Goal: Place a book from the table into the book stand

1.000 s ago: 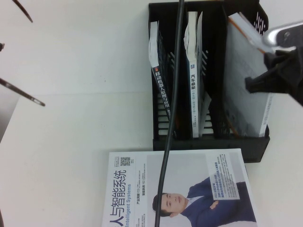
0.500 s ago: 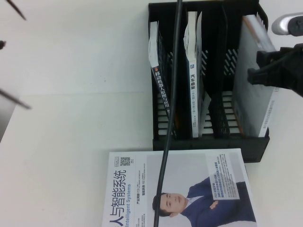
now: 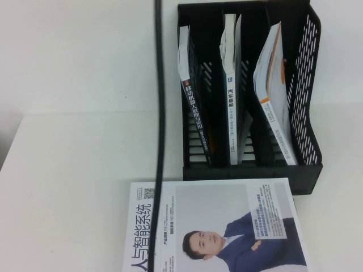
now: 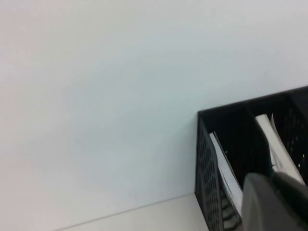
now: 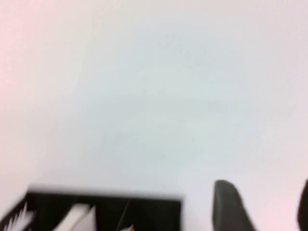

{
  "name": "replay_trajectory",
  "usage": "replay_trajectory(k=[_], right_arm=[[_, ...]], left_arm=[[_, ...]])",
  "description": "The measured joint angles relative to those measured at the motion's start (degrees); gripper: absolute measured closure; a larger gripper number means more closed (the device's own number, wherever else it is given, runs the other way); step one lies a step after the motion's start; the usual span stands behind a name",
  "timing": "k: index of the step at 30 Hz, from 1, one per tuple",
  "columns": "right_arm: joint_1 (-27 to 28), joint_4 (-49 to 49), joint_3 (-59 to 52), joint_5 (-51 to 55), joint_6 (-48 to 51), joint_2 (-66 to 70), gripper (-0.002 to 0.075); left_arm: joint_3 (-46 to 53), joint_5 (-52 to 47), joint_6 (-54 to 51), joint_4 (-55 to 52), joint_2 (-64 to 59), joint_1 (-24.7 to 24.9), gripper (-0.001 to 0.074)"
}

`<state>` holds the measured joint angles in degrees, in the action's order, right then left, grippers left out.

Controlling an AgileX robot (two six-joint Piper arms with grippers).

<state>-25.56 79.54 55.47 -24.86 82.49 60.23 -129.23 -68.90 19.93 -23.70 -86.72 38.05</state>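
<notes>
White bench (image 3: 74,170) fills the high view, with a black book stand (image 3: 309,170) at about one o'clock and a pale wall behind it. Three slots in the stand each hold a book. The left book (image 3: 190,90) and the middle book (image 3: 231,102) stand nearly upright. The right book (image 3: 271,85), with an orange edge, leans toward the left divider of its slot, probably because the slot is wider than the book and nothing props it. A large magazine (image 3: 215,226) with a man's portrait lies flat at six o'clock, just in front of the stand's base. A dark cable (image 3: 159,96) hangs across the view.

Neither arm shows from above. The left tool (image 4: 276,202) appears only as a dark blurred shape near the stand's corner; I cannot tell whether it is wide or narrow. The right tool (image 5: 262,204), aimed mostly at the wall above the stand, shows two dark fingers (image 5: 231,207) spread apart with nothing between them, so I judge the placing done.
</notes>
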Motion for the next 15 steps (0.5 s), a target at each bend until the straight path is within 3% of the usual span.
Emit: replay_trajectory(k=[4, 6, 8, 11, 15], right_arm=[[0.0, 7.0, 0.0, -2.6, 8.4, -8.2, 0.0545], [0.0, 13.9, 0.1, -3.8, 16.9, -12.3, 0.0641], [0.0, 18.5, 0.0, -5.2, 25.1, -15.5, 0.0688], [-0.1, 20.6, -2.8, -6.4, 32.2, -21.1, 0.0716], [-0.1, 21.4, -10.1, -6.4, 34.4, -28.0, 0.0725]], left_arm=[[3.7, 1.5, -0.4, 0.5, 4.9, 0.0, 0.0734], [7.6, 3.8, -0.4, 1.8, 8.1, 0.0, 0.0734], [13.9, 7.3, -0.4, 3.1, 12.4, 0.0, 0.0734], [26.1, 14.0, -0.4, 4.3, 19.2, 0.0, 0.0734], [41.8, 23.5, 1.2, 3.9, 28.2, -0.1, 0.0734]])
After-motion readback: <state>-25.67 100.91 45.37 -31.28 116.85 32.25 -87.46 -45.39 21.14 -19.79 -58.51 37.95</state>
